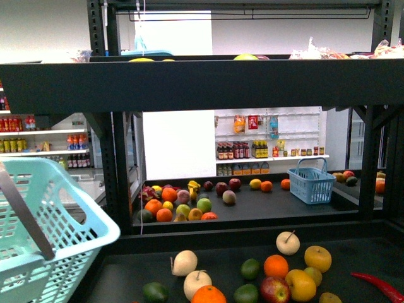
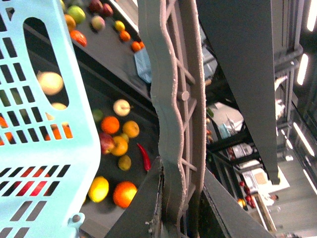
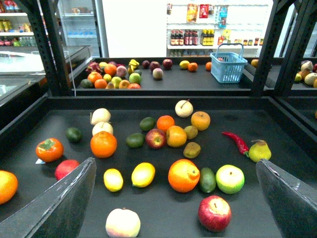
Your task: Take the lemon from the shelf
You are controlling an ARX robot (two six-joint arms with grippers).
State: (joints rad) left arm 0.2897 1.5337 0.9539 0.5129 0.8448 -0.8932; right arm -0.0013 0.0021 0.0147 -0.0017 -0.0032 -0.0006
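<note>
Right pincer [image 3: 174, 163]: wide open, nearer arm
Lemon [image 3: 143, 174]: ahead of it, a bit left, slanted
Left pincer [image 2: 181, 201]: gripping basket [image 2: 49, 124]

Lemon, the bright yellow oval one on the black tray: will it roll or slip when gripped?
Probably rolls if nudged: the bright yellow oval lemon lies loose on the flat black shelf tray. Its smooth skin may slip. It looks firm, so probably not fragile.
</note>
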